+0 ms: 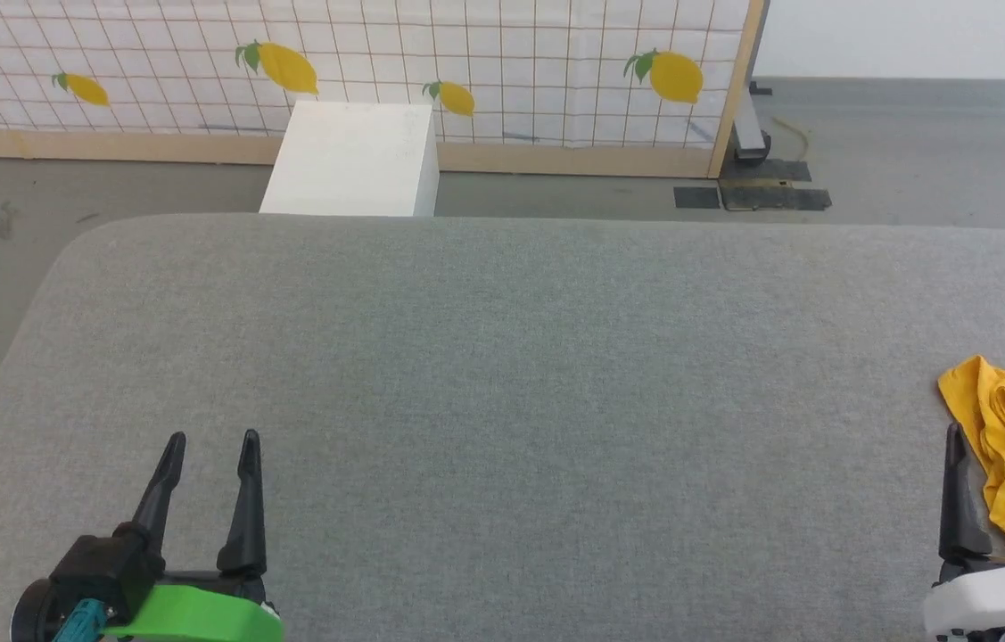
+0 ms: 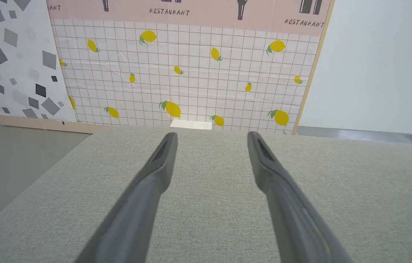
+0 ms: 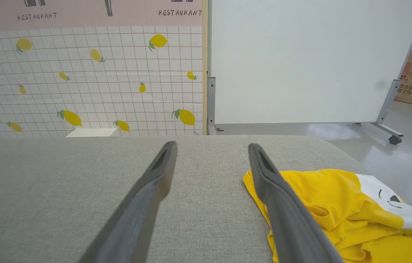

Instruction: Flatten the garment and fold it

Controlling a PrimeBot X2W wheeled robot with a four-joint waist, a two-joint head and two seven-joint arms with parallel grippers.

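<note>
The left claw (image 2: 211, 136) reaches out low over the grey cloth-covered table (image 2: 209, 212), its two dark fingers (image 2: 154, 175) spread wide apart with the weave of the cloth showing between them. Past the table's far edge peeks the top of a white box (image 2: 191, 124). Behind it stands a gridded lemon-print panel (image 2: 191, 73) topped by a pink band lettered "RESTAURANT". To the left are a panel of grey squares (image 2: 15, 62) and the grey floor (image 2: 8, 164), and to the right a plain white wall (image 2: 374, 65).

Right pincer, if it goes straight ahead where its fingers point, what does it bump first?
Nothing on the table, not even the crumpled bright yellow cotton T-shirt: its corner lies lower than the fingertips of the open right pincer. The pincer points level, so it would pass above it, over the grey fabric surface.
</note>
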